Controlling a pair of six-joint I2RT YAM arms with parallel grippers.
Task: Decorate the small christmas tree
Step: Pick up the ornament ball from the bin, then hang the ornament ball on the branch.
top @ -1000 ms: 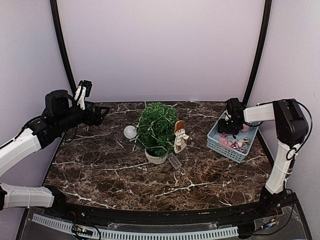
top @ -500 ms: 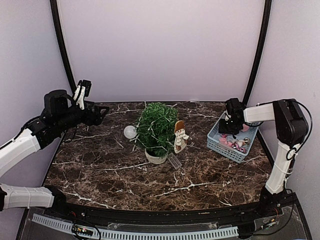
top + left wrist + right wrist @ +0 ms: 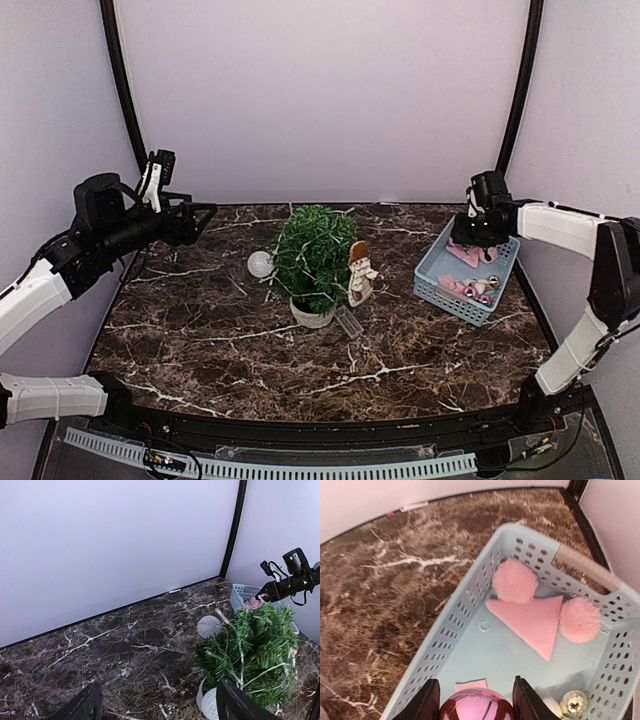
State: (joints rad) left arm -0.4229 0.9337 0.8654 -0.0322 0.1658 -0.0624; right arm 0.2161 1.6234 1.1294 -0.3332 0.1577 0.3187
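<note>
The small christmas tree (image 3: pixel 313 255) stands mid-table in a pale pot, and also shows in the left wrist view (image 3: pixel 250 650). A white ball (image 3: pixel 260 263) hangs at its left side, and a small figure (image 3: pixel 360 272) stands at its right. My right gripper (image 3: pixel 470 232) is above the far end of the blue basket (image 3: pixel 468 272). In the right wrist view it (image 3: pixel 476 700) is shut on a shiny pink bauble (image 3: pixel 476 707). My left gripper (image 3: pixel 205 215) is open and empty, raised over the table's far left, and its fingertips (image 3: pixel 80 707) frame bare marble.
The basket (image 3: pixel 465 610) holds two pink pom-poms (image 3: pixel 515 581), a pink felt triangle (image 3: pixel 532 620), a gold glitter ball (image 3: pixel 574 700) and other small ornaments. A small clear piece (image 3: pixel 348 322) lies in front of the pot. Walls close off the back and sides.
My right arm has risen and shifted back and right over the basket's far end. My left arm has lifted slightly. Tree and other ornaments have not moved, but the pink bauble has been lifted.
</note>
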